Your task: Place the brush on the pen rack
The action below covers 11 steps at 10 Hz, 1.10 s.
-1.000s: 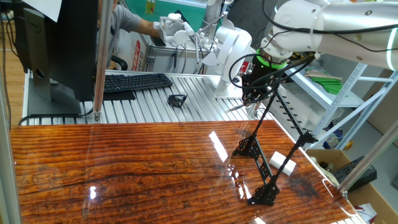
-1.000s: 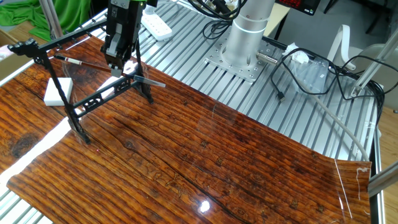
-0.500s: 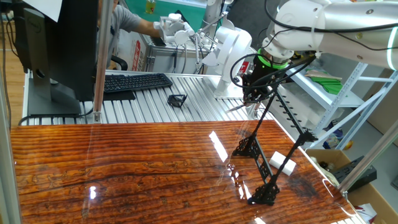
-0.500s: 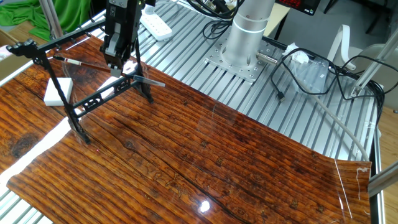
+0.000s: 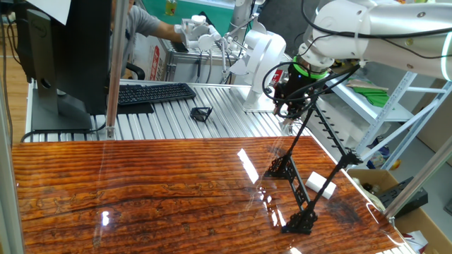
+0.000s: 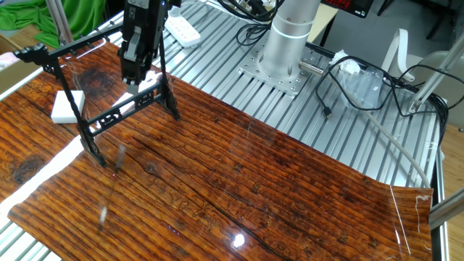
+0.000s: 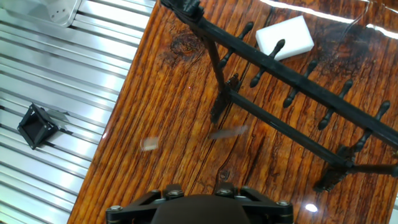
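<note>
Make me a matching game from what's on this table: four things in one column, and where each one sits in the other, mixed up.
Things:
1. pen rack
2. white block
3. small black wire frame
4. keyboard

Places:
A. lying flat on the wooden board, beside the rack
B. standing on the wooden board on lattice feet
C. right by the dark monitor
D. alone on the metal slats, just off the wood's edge

Pairs: 1-B, 2-A, 3-D, 4-C

Black pen rack (image 7: 292, 78), white block (image 7: 285, 36), striped reddish-brown table (image 7: 168, 124)
</note>
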Each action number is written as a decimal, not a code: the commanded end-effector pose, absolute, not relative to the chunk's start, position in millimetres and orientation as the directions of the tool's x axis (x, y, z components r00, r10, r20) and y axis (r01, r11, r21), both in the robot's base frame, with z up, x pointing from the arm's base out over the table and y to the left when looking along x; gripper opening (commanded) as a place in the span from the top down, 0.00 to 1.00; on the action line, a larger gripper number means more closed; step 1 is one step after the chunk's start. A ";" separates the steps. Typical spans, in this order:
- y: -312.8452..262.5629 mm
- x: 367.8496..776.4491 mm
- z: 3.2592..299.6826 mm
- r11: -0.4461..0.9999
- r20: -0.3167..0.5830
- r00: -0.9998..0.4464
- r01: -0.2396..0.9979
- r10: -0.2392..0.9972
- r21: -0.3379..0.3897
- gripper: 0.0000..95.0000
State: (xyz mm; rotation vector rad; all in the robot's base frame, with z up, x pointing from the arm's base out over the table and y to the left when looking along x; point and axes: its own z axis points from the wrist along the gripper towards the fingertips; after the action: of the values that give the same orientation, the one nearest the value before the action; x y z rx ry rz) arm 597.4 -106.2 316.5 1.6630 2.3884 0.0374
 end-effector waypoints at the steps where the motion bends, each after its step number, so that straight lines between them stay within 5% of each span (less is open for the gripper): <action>1: -106.1 597.7 316.6 0.357 -0.173 -0.331 0.922 0.928 0.152 0.60; 5: -105.8 598.0 315.8 0.382 -0.120 -0.366 0.909 0.923 0.165 0.60; 8: -102.5 601.0 309.9 0.512 -0.131 -0.496 0.848 0.858 0.141 0.60; 11: -96.6 604.9 299.6 0.633 -0.048 -0.633 0.764 0.773 0.122 0.60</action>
State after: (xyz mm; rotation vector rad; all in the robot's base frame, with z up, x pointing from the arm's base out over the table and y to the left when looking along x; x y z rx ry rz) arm 602.1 -99.2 303.4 1.3889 2.6518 0.1151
